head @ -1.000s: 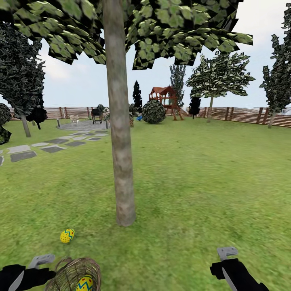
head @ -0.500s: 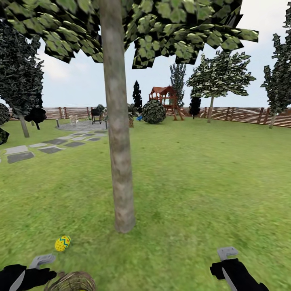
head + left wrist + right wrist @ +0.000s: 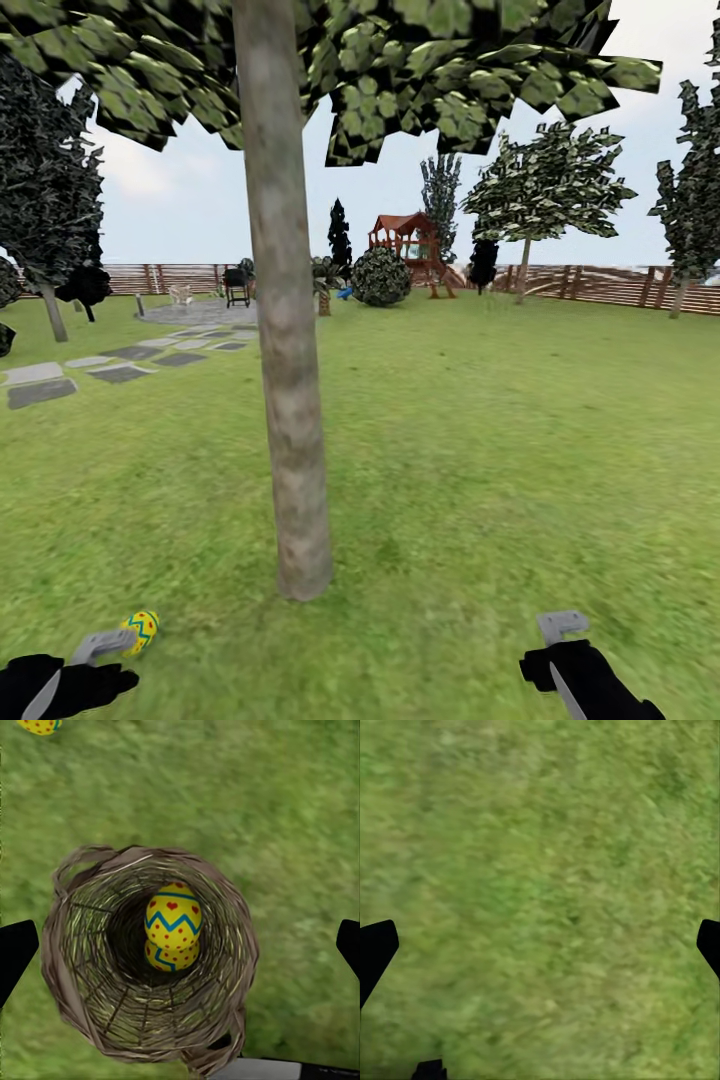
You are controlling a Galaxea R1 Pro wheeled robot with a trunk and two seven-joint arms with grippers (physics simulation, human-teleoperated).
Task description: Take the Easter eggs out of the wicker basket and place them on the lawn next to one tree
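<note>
Base rolled fwd: basket (image 3: 146, 960) w/ 2 eggs (image 3: 174, 924) now centred under wide-apart left gripper (image 3: 180, 945); right gripper (image 3: 540, 945) apart, empty; 1 egg (image 3: 140, 631) by tree (image 3: 290, 400)

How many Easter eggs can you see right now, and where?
3. Two sit stacked inside the wicker basket: upper egg, lower egg. The third egg lies on the lawn near the tree.

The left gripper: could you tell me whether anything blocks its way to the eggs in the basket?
Nothing visible does. The left gripper hangs open over the basket, whose mouth is uncovered, with two eggs stacked inside.
</note>
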